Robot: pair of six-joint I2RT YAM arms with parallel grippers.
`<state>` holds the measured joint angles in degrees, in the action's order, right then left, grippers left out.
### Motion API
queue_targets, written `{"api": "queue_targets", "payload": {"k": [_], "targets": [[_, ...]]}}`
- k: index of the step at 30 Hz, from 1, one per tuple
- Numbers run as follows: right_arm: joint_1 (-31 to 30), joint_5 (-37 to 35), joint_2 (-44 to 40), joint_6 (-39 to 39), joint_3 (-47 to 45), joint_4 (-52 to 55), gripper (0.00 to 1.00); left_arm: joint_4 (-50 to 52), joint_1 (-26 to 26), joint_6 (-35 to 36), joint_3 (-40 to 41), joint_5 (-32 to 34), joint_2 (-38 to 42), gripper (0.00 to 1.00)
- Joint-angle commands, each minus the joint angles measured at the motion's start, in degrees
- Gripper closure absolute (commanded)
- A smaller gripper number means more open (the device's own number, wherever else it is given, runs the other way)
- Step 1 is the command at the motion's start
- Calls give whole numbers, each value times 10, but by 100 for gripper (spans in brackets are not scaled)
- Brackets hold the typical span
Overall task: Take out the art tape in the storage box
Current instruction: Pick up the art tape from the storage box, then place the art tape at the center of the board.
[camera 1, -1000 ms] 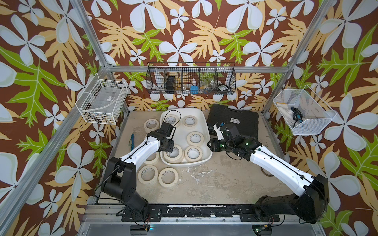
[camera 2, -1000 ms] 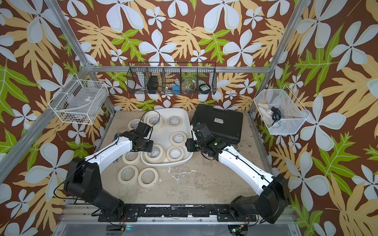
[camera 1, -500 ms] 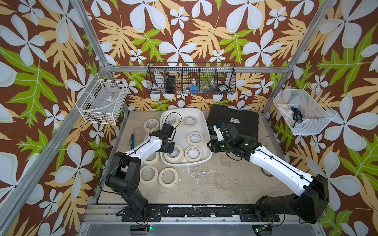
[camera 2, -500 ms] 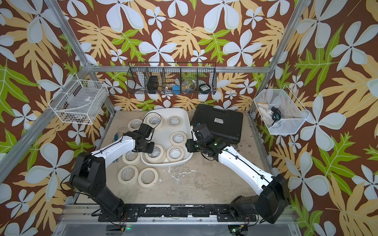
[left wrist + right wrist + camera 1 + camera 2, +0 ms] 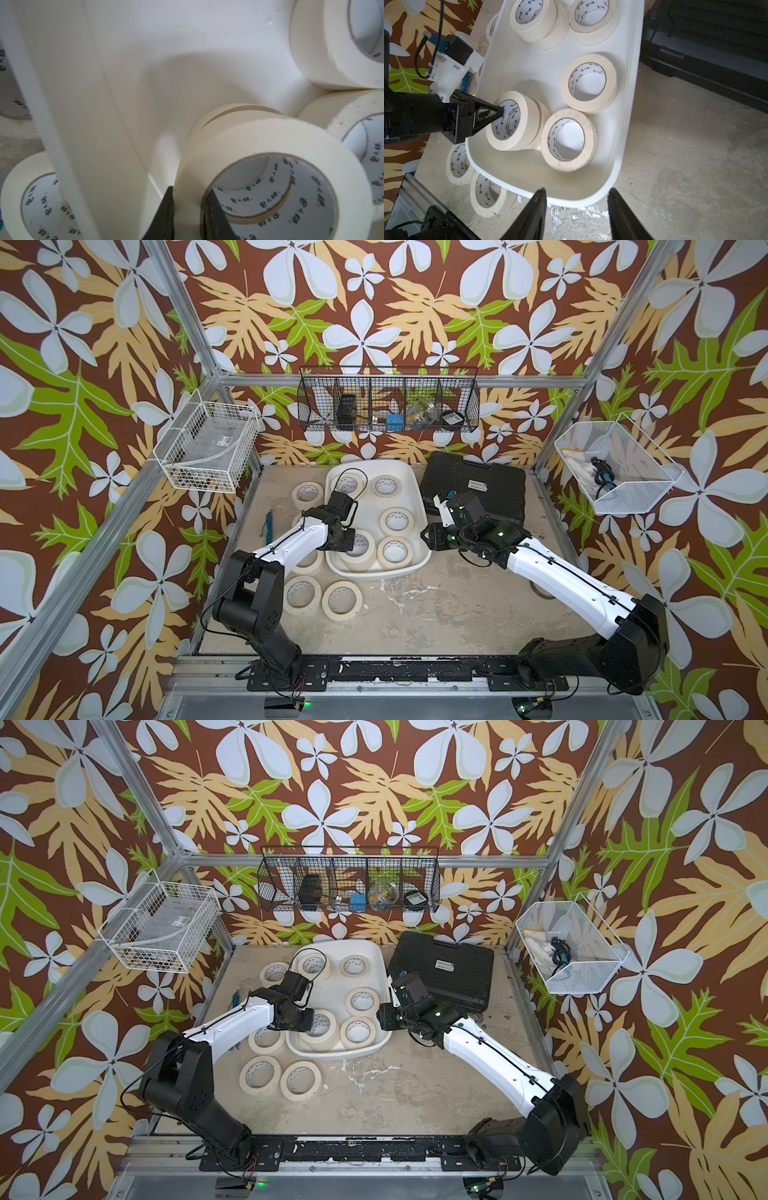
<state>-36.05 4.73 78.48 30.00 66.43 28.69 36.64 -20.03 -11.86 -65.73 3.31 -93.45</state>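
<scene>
The storage box (image 5: pixel 415 497) (image 5: pixel 332 990) is a shallow white tub at the back of the table, holding several cream art tape rolls. My left gripper (image 5: pixel 190 197) (image 5: pixel 349 541) reaches into its near left corner and is shut on the wall of one roll (image 5: pixel 259 141) (image 5: pixel 512 120) (image 5: pixel 365 556). One finger is inside the core and one outside. That roll rests askew on another roll beneath it. My right gripper (image 5: pixel 576 193) (image 5: pixel 426 537) stands open beside the tub's right rim (image 5: pixel 629 104), holding nothing.
Several more rolls lie on the table left of the tub (image 5: pixel 302 594) (image 5: pixel 341 600) (image 5: pixel 306 492). A black hard case (image 5: pixel 478 489) sits right of the tub, behind my right arm. Wire baskets hang on the walls (image 5: pixel 203 448) (image 5: pixel 386 406) (image 5: pixel 615 472).
My left gripper has closed onto the wall of the roll in the tub's near left corner. The right arm has stayed still.
</scene>
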Motion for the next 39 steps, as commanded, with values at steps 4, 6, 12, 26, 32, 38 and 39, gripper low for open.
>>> {"api": "queue_targets", "payload": {"k": [4,6,12,26,32,38,39], "targets": [[-1,7,0,6,0,-13,49,20,-10,-48,-9,-19,56,86],[-1,7,3,8,1,-15,49,37,-17,-59,-14,-12,75,86],[-1,9,10,10,4,-19,49,87,-72,-89,-33,1,118,86],[-1,-2,7,16,4,-19,49,124,-220,-159,-22,7,195,89],[-1,-6,7,16,3,-19,49,121,-289,-201,5,30,217,89],[-1,-7,5,16,3,-18,49,103,-354,-254,58,70,223,89],[-1,-9,5,16,3,-17,49,96,-364,-264,71,73,223,89]]}}
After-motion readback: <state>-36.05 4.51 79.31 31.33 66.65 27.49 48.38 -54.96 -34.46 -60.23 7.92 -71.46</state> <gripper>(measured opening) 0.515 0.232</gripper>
